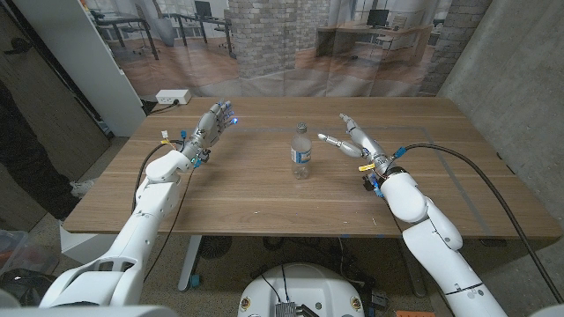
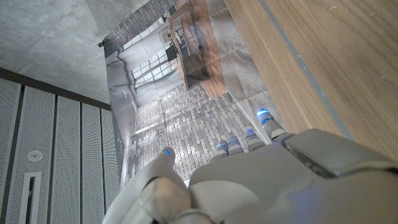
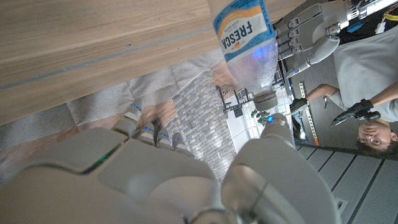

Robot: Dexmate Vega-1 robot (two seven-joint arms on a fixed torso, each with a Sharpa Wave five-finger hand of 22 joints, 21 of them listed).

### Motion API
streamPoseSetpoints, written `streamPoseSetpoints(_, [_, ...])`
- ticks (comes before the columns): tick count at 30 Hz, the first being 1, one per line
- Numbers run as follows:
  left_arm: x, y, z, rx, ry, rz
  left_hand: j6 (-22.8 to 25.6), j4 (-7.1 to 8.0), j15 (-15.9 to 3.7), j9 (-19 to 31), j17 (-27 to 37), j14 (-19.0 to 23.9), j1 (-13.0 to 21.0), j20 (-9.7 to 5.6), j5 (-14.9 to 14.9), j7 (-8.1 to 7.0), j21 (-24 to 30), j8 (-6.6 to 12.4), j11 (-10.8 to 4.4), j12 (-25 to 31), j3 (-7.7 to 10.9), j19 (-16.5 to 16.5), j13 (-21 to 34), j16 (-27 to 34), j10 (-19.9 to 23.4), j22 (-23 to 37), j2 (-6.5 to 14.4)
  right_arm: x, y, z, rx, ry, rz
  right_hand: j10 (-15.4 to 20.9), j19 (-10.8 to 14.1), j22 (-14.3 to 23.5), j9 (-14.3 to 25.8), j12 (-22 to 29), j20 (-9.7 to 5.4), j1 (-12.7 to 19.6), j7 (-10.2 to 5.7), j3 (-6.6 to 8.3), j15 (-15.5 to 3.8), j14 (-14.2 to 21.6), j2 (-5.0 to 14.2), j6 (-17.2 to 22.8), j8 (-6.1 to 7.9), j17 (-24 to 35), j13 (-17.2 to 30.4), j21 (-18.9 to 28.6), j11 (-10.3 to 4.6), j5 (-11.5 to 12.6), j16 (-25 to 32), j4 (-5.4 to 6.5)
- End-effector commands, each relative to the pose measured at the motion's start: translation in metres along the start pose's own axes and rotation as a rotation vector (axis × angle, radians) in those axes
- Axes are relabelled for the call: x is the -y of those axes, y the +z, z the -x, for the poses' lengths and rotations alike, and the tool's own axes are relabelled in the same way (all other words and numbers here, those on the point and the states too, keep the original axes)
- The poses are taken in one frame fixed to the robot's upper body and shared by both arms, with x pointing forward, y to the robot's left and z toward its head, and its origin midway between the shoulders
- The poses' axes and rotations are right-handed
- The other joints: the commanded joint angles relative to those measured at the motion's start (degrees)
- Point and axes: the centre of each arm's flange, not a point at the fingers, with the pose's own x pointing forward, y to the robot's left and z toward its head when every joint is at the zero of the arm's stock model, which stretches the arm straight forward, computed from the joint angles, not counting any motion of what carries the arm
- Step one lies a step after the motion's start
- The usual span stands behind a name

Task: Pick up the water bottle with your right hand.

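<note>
A clear water bottle (image 1: 301,152) with a blue and orange label stands upright near the middle of the wooden table (image 1: 264,207). My right hand (image 1: 352,139) is open a short way to the bottle's right, fingers spread and reaching toward it without touching. In the right wrist view the bottle (image 3: 247,38) shows just beyond my right hand (image 3: 168,174), by the thumb. My left hand (image 1: 212,124) is open over the far left of the table, fingers apart, holding nothing. The left wrist view shows my left hand (image 2: 273,180) against the backdrop beyond the table.
A white power strip (image 1: 173,97) lies at the table's far left corner. A person (image 3: 367,81) stands beyond the table in the right wrist view. A concrete wall (image 1: 520,79) runs along the right side.
</note>
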Motion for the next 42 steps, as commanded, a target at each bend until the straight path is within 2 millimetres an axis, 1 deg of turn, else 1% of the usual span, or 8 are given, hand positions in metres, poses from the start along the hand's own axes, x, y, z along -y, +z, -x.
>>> streamPoseSetpoints(1, [-0.001,-0.001,-0.003,0.001,-0.005,-0.007,-10.3,-0.07,0.13,0.2,0.1,-11.6,0.4,0.39,0.4,0.1,-0.1,0.25,0.18,0.2,-0.06,-11.8,0.2,0.1,-10.8,0.3,0.1,-0.011,0.019,-0.005,0.016,0.019,0.051,-0.1,0.0,0.3,0.1,-0.1,-0.41,0.9,2.06,-0.5,0.83,-0.2,0.09,-0.4,0.42,0.3,0.2,0.2,0.83,0.4,0.3,-0.17])
streamPoseSetpoints(5, [-0.002,-0.001,-0.003,0.0,-0.004,-0.009,-10.3,-0.09,0.1,0.2,0.1,-11.6,0.4,0.37,0.5,0.14,-0.1,0.26,0.22,0.2,-0.11,-11.7,0.2,0.1,-10.8,0.3,0.0,-0.013,0.023,-0.006,0.023,0.024,0.072,-0.3,0.0,0.3,0.1,-0.1,-0.76,1.0,2.16,-0.66,0.31,-0.5,0.08,-0.5,0.43,0.3,0.2,0.2,0.7,0.6,0.1,-0.14])
streamPoseSetpoints(14, [-0.003,-0.001,-0.004,-0.001,-0.003,-0.01,-10.3,-0.15,0.09,0.2,0.1,-11.6,0.5,0.34,0.5,0.17,-0.3,0.25,0.19,0.1,-0.22,-11.7,0.2,0.1,-10.9,0.3,-0.1,-0.018,0.032,-0.006,0.015,0.029,0.119,-0.6,-0.1,0.3,0.1,-0.1,-0.89,1.1,2.19,-0.9,0.02,-0.8,0.16,-0.6,0.44,0.3,0.2,0.2,0.32,0.9,0.0,-0.06])
streamPoseSetpoints(29, [-0.005,-0.002,-0.005,-0.002,-0.006,-0.012,-10.3,-0.25,0.09,0.2,0.1,-11.6,0.6,0.33,0.5,0.14,-0.5,0.24,0.09,0.1,-0.36,-11.6,0.2,0.1,-10.9,0.3,-0.2,-0.029,0.046,-0.005,0.005,0.04,0.18,-0.6,0.0,0.3,0.1,0.0,-0.86,1.1,2.68,-1.3,0.1,-0.8,0.24,-0.5,0.52,0.3,0.2,0.3,0.43,1.2,0.1,0.14])
streamPoseSetpoints(32, [-0.005,-0.002,-0.004,-0.002,-0.005,-0.012,-10.3,-0.26,0.12,0.2,0.1,-11.6,0.6,0.34,0.5,0.18,-0.6,0.24,0.1,0.1,-0.39,-11.6,0.2,0.0,-10.9,0.3,-0.2,-0.031,0.048,-0.006,0.009,0.044,0.184,-0.6,0.2,0.3,0.1,0.1,-0.84,1.0,2.64,-1.4,0.11,-0.8,0.26,-0.5,0.53,0.3,0.2,0.3,0.49,1.3,0.1,0.19])
streamPoseSetpoints(36, [-0.006,-0.002,-0.003,-0.002,-0.004,-0.013,-10.3,-0.28,0.1,0.2,0.1,-11.6,0.6,0.34,0.5,0.19,-0.7,0.24,0.1,0.1,-0.43,-11.6,0.2,0.1,-10.9,0.3,-0.2,-0.035,0.051,-0.006,0.003,0.047,0.193,-0.7,0.5,0.3,0.2,0.1,-1.28,1.0,2.68,-1.56,0.13,-0.7,0.29,-0.6,0.53,0.3,0.2,0.5,0.53,1.4,0.2,0.28])
streamPoseSetpoints(42, [-0.007,-0.001,-0.003,-0.001,-0.005,-0.013,-10.2,-0.31,0.09,0.2,0.1,-11.6,0.7,0.35,0.5,0.22,-0.8,0.24,0.21,0.2,-0.49,-11.5,0.2,0.0,-10.8,0.3,-0.2,-0.04,0.054,-0.008,-0.011,0.051,0.199,-1.3,0.4,0.3,0.2,-0.1,-1.16,0.9,2.62,-1.89,0.3,-0.9,0.19,-0.8,0.45,0.3,0.2,0.4,0.72,1.6,0.1,0.4])
